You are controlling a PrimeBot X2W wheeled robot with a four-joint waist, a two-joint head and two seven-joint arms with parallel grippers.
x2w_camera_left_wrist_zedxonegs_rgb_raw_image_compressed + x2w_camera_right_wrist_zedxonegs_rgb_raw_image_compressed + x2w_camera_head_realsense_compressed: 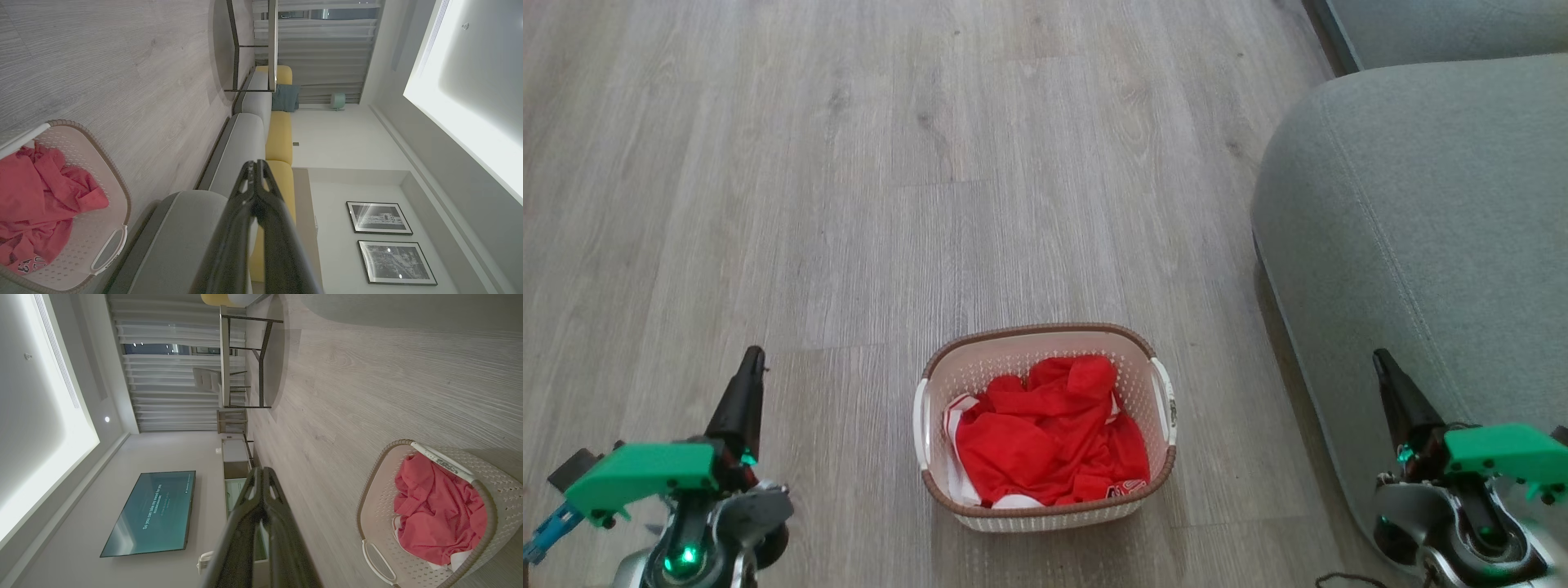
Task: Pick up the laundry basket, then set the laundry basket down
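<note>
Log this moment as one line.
stage: after set-down | laundry basket: on floor, released | left gripper: shut, empty | right gripper: shut, empty

The robot's left gripper (751, 363) and right gripper (1382, 363) sit low at either side, dark fingers (239, 220) pressed together, pointing forward and angled slightly inward above green-housed wrists.

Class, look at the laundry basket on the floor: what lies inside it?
Crumpled red clothing with white trim lies in the laundry basket. It hides most of the bottom, so anything beneath cannot be seen.
</note>
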